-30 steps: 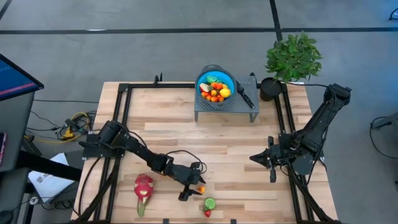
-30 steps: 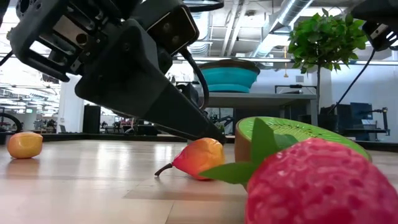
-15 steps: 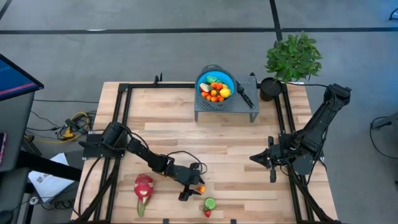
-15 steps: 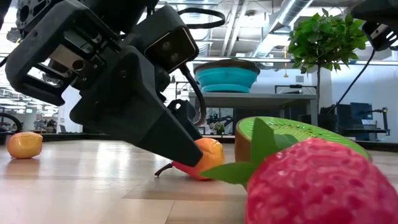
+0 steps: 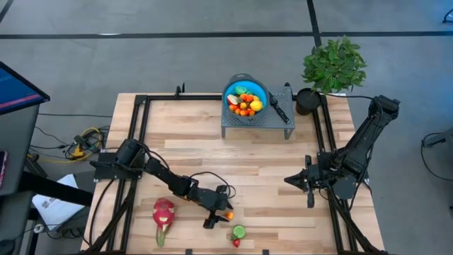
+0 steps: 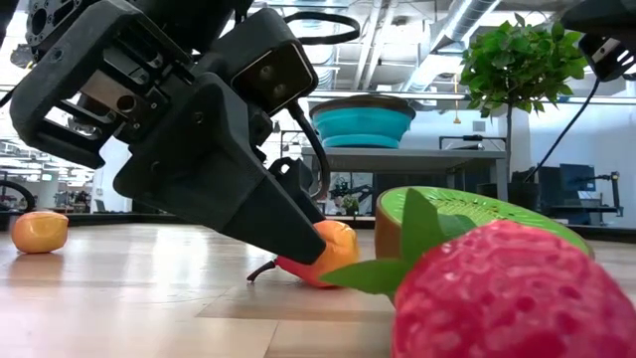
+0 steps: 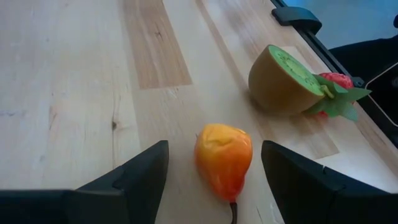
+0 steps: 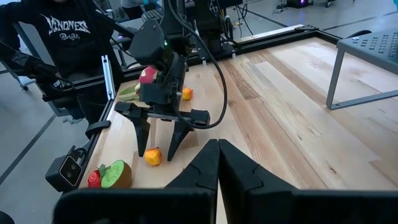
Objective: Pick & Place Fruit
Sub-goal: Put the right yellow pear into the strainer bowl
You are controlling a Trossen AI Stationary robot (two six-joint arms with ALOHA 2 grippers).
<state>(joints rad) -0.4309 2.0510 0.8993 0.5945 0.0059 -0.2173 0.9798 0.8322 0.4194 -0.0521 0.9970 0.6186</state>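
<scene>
My left gripper is open, low over the table's near edge. Its two fingers stand on either side of a small orange-yellow fruit lying on the wood, with a gap showing at each side. A halved kiwi and a strawberry lie just beyond it. The pink dragon fruit rests on the table toward the left. Another small orange fruit lies apart. Several fruits fill the blue bowl. My right gripper is shut and waits at the table's right side.
The blue bowl stands on a grey perforated stand at the far edge, with a black-handled knife beside it. A potted plant stands at the far right corner. A person in a black hoodie is beyond the table's left side.
My left gripper has come down toward the table, so that its fingers now straddle the orange-yellow fruit; for the last half second it has held still. The fruits have stayed where they were.
</scene>
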